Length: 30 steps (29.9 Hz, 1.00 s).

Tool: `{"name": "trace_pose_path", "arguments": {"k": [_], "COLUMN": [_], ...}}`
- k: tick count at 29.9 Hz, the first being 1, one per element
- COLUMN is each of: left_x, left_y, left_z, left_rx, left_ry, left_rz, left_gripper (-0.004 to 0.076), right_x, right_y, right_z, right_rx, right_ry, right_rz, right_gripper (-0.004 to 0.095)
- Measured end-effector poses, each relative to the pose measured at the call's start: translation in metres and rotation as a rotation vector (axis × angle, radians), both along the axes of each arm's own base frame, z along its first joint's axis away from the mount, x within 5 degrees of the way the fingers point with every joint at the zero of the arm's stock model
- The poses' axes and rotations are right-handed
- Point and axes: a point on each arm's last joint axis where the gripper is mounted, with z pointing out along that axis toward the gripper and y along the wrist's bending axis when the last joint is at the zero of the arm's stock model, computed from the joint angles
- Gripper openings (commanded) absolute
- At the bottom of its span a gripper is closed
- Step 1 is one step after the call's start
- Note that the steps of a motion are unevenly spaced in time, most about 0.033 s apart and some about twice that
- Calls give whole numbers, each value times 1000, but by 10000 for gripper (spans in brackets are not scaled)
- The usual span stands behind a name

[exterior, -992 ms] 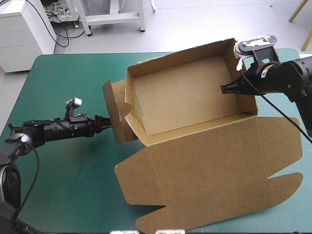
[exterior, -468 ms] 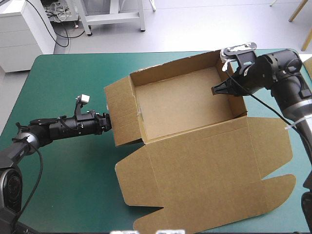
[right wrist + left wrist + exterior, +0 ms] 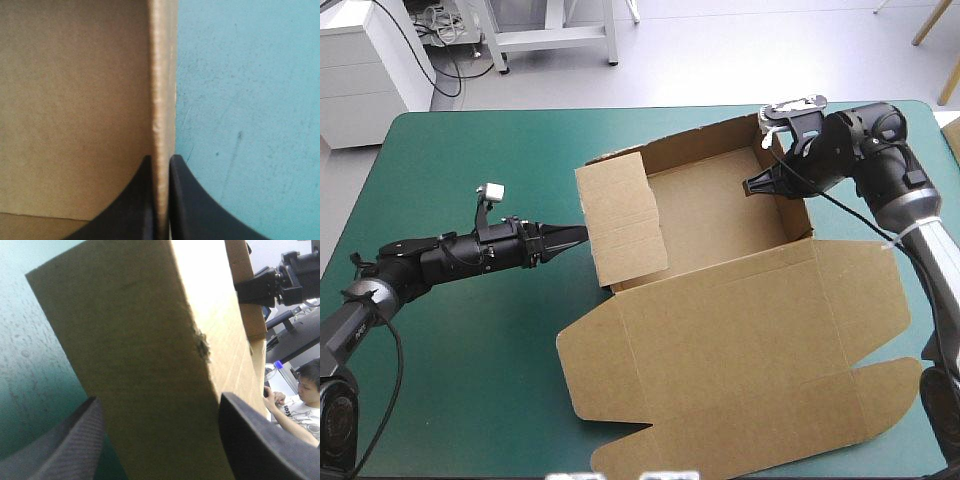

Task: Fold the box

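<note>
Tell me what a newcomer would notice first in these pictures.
The big brown box fills the middle of the teal-green table, its walls raised at the far side and its lid flat toward the near edge. The right gripper pinches the right wall, while the left gripper, open, points at the folded-in left flap.

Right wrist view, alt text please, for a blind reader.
The right gripper is shut on the box, jaws pinching the edge of a raised brown wall. The box's inside lies on one side, the teal-green cover on the other.
</note>
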Motion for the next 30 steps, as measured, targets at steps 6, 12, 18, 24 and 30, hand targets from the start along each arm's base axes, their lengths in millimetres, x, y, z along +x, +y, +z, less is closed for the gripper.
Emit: {"name": "trace_pose_path", "arguments": {"k": [6, 12, 18, 24, 30], "left_x": [1, -1, 5, 20, 27], "left_y": [-1, -13, -28, -33, -39], "left_z": [6, 7, 20, 40, 54], "left_rx": [-50, -57, 15, 201, 417], "left_ry": [-9, -8, -4, 64, 97], "left_rz": [28, -9, -41, 9, 85], "left_gripper": [474, 474, 474, 449, 356], "right_x": [2, 4, 3, 0, -5], "right_y": [1, 3, 10, 26, 44], "right_z": [1, 0, -1, 1, 2], "right_rx": [9, 27, 8, -18, -7], "right_ry": [-26, -32, -37, -65, -89], "right_rz": [1, 4, 15, 6, 19], "right_gripper": [-21, -20, -20, -20, -20]}}
